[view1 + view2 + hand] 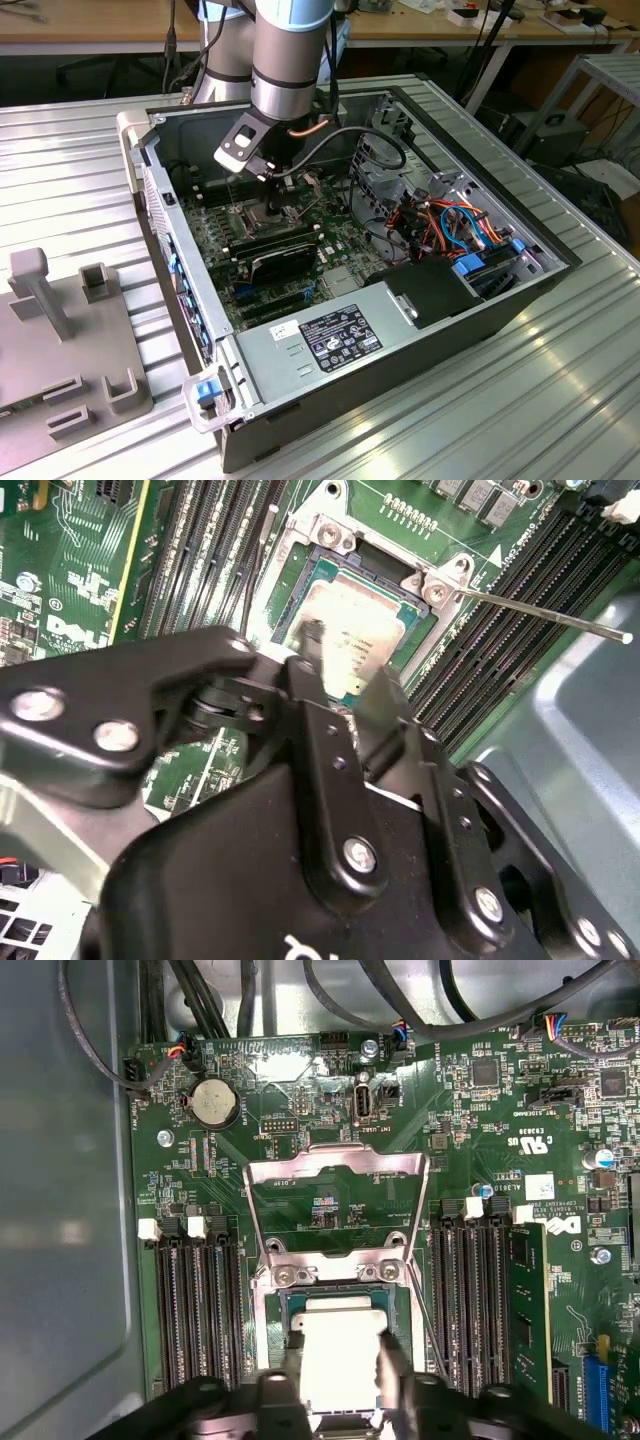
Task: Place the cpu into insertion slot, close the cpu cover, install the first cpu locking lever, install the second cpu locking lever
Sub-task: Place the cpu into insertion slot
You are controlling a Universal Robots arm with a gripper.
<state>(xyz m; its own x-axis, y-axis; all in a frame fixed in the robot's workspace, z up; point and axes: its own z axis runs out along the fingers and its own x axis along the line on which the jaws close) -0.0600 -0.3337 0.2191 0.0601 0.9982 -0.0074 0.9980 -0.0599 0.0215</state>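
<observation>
With the empty gripper's black fingers closing just above it, the small flat silvery-grey square cpu (335, 1330) lies in the square black insertion slot (330, 1292), seating unconfirmed, while the thin silvery metal cpu cover (335, 1162) stands raised open and a thin wire locking lever (545, 617) juts free, not yet installed.

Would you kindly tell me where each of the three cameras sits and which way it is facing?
Exterior view: off the arm, high, looking down slantwise into the open computer case; shows the arm and claw.
First wrist view: on the wrist, squarely facing the motherboard and open cpu cover; claw's tip shows.
Second wrist view: on the wrist, looking obliquely past the claw's black body.
Both wrist views share the cpu at the insertion slot.
</observation>
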